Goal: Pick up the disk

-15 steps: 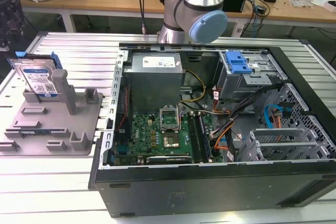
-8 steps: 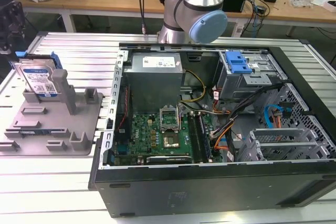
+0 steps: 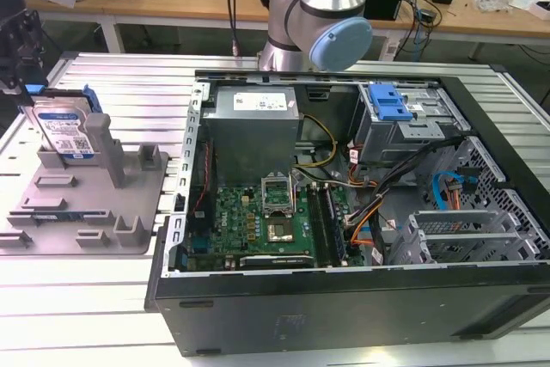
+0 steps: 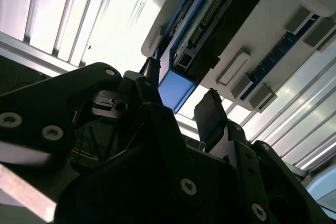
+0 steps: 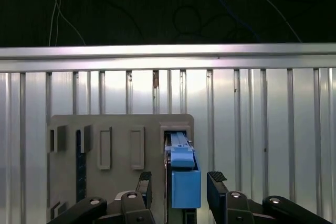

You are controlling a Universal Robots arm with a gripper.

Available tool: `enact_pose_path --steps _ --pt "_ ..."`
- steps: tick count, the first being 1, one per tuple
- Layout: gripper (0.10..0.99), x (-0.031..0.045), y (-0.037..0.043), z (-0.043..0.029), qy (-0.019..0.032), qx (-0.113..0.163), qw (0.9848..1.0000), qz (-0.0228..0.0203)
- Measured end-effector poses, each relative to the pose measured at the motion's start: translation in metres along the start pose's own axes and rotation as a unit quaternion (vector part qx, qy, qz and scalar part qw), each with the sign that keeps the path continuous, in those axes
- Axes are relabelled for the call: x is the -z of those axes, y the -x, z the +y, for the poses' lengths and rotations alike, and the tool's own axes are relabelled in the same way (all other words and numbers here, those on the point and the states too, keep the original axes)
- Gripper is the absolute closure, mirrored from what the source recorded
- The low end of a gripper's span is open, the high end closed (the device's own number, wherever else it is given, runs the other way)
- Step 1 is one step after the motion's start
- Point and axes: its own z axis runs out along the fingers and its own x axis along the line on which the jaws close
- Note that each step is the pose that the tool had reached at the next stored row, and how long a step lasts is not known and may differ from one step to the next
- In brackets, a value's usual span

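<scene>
**While the jaws stood released, the disk sat upright in its holder**

Exterior view. Where the slatted metal table [image 3: 77,298] ran toward the exterior view's left, a grey holder [image 3: 129,204] lay flat on it. The disk [image 3: 62,126] stood on edge in a slot at the holder's far end, label facing the camera, blue rail [image 3: 89,99] along its upper side. The dark gripper [image 3: 12,49] hung just above and beside the disk, at the frame's edge; finger contact could not be judged from here. An open computer case [image 3: 344,307] filled the middle of the table, close beside the holder. The arm [image 3: 318,6] rose behind the case.

Second wrist view. Gripper [image 4: 181,88] seen from close behind. Two black fingers [image 4: 210,106] reached forward, spread apart, with the disk's blue end between them. The disk [image 4: 210,30] ran away from the camera, dark edge and connector showing, seated in the grey holder [image 4: 273,30].

First wrist view. Looking straight down on the holder [image 5: 115,129] and table [image 5: 262,129]. The disk [image 5: 185,182] showed edge-on as a blue strip. The gripper [image 5: 180,182] straddled it, jaws released: one of the fingers [image 5: 145,182] stood off with a clear gap, the other just beside the blue rail. Nothing was clamped.
</scene>
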Motion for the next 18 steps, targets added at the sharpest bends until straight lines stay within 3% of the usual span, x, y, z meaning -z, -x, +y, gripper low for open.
enact_pose_path --steps 18 --pt "0.545 -0.0189 0.0003 -0.0007 0.0000 0.000 1.0000 0.0000"
